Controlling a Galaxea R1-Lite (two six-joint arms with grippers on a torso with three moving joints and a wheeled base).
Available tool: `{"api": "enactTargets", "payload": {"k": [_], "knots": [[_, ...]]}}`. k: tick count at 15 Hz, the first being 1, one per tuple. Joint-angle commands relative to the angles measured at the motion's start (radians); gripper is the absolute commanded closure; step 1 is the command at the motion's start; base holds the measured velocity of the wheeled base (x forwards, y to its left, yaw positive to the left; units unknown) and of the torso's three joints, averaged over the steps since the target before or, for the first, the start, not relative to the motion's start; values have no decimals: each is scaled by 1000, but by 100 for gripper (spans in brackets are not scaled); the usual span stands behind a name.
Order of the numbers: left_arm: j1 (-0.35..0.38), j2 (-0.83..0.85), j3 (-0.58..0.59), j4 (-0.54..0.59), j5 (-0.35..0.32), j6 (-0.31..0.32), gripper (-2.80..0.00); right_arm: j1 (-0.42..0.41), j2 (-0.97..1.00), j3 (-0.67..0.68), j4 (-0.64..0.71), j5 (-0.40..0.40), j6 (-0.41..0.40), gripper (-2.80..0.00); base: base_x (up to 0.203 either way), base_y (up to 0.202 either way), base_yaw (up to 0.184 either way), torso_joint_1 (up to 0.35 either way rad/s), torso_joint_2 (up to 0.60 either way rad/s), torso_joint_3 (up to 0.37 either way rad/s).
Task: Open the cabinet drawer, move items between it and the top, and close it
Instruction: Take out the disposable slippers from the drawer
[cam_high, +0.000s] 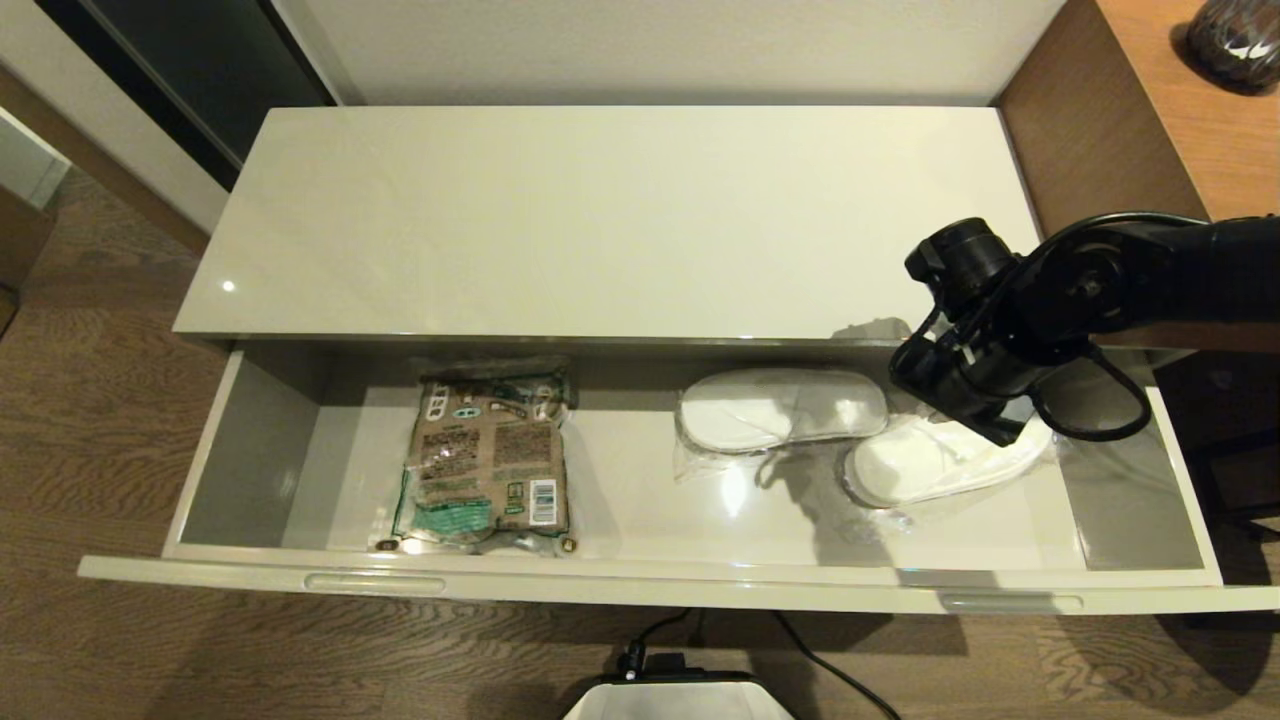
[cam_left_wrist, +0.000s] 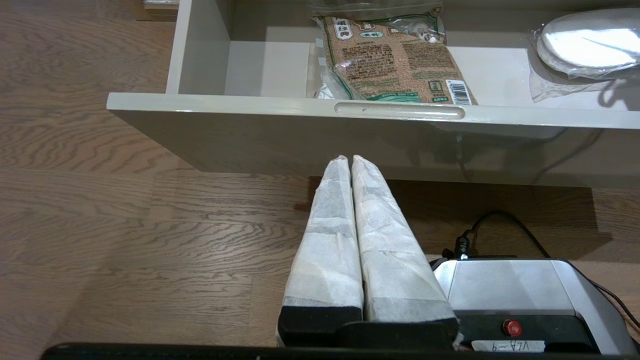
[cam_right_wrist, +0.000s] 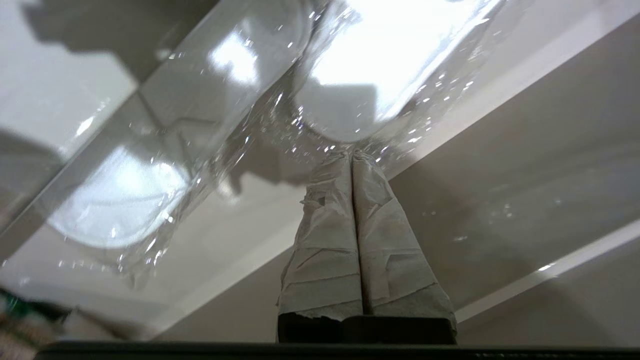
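Note:
The cabinet drawer (cam_high: 640, 582) stands pulled out below the glossy cream top (cam_high: 600, 220), which is bare. The brown-and-green pouch (cam_high: 487, 455) (cam_left_wrist: 395, 60) lies flat in the drawer's left half. The white slippers (cam_high: 780, 405) (cam_left_wrist: 585, 42) in clear wrap lie in its right half. My right gripper (cam_high: 1003, 437) (cam_right_wrist: 351, 154) reaches down into the drawer over the nearer slipper (cam_high: 920, 465), shut on the edge of the clear wrap (cam_right_wrist: 320, 115). My left gripper (cam_left_wrist: 350, 159) hangs shut and empty below the drawer front, over the floor. The tissue pack is out of view.
A brown wooden desk (cam_high: 1180, 110) with a dark vase (cam_high: 1238, 35) adjoins the cabinet on the right. The robot's base (cam_high: 680, 695) (cam_left_wrist: 520, 285) and its black cable (cam_left_wrist: 500, 220) sit on the wooden floor in front of the drawer.

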Motion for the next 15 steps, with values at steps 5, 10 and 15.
{"api": "enactTargets", "payload": {"k": [5,10,15], "knots": [[0,0,0,-1,0,0,0,6,-110,277,-143,-28,18,0,0,0,0,0,0,0],[0,1,0,0,0,0,0,3,-94,469,-396,-16,21,0,0,0,0,0,0,0],[0,0,0,-1,0,0,0,0,-45,463,-550,-9,-27,0,0,0,0,0,0,0]]}}
